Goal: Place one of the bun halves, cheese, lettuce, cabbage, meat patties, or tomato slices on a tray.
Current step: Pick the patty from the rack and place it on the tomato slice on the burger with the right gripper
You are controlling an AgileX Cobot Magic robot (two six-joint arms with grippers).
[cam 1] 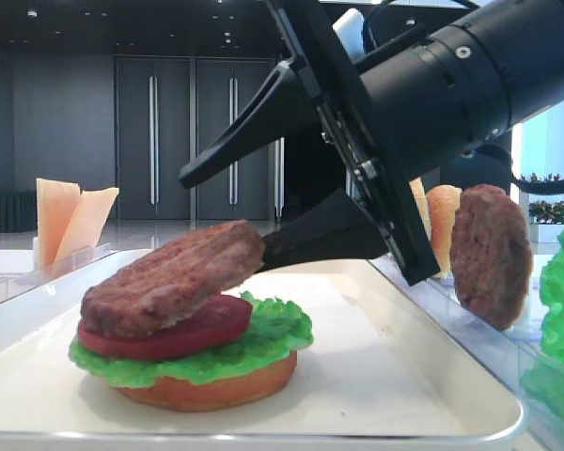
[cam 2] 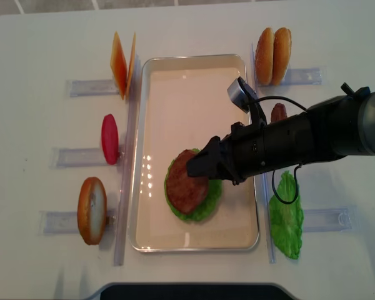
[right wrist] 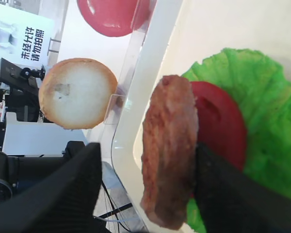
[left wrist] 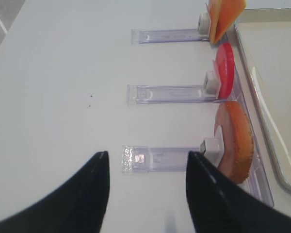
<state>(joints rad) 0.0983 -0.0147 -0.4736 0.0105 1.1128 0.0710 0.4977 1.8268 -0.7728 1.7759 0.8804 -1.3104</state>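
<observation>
A white tray (cam 2: 175, 81) holds a stack: a bun base (cam 1: 216, 390), a green lettuce leaf (cam 1: 273, 334), a tomato slice (cam 1: 188, 334) and on top a brown meat patty (cam 1: 169, 277), tilted up at its right end. My right gripper (cam 1: 224, 216) is open around that raised end. The lower finger touches the patty's underside, while the upper finger stands well clear above it. In the right wrist view the patty (right wrist: 169, 145) lies against one finger, with a wide gap to the other. My left gripper (left wrist: 147, 155) hangs open over bare table, holding nothing.
Clear holders flank the tray. On the left they hold cheese slices (cam 2: 122, 62), a tomato slice (cam 2: 110, 139) and a bun half (cam 2: 92, 209). On the right are two bun halves (cam 2: 273, 55), a second patty (cam 2: 279, 112) and a lettuce leaf (cam 2: 286, 219).
</observation>
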